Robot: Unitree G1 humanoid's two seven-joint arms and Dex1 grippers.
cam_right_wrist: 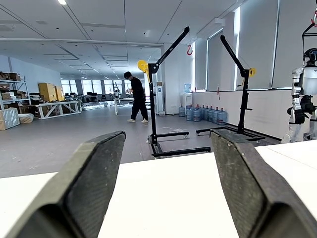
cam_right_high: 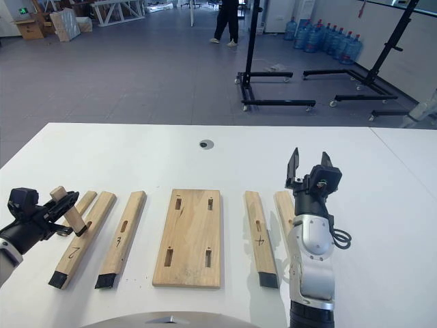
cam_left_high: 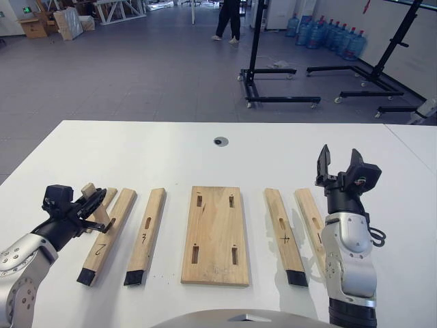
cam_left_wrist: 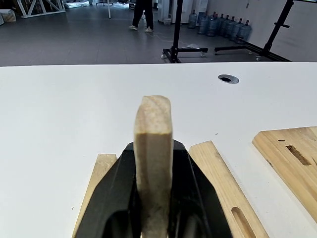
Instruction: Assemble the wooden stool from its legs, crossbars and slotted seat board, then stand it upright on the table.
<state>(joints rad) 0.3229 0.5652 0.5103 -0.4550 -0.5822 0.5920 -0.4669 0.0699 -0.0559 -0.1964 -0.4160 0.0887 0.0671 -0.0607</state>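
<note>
Left fingers (cam_left_wrist: 111,198) clamping a crossbar (cam_left_wrist: 153,144), right fingers (cam_right_wrist: 94,188) spread above table (cam_left_high: 171,150)

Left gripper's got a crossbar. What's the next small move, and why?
Probably tip the crossbar down toward the slot in the leg marked 2. The left gripper is shut on it just above that leg, while the right gripper stands open, holding nothing.

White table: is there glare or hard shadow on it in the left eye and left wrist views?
Left eye view: white table evenly lit, no glare, only faint shadows beside the seat board. Left wrist view: same even light; left hand dark around the pale wooden piece.
</note>
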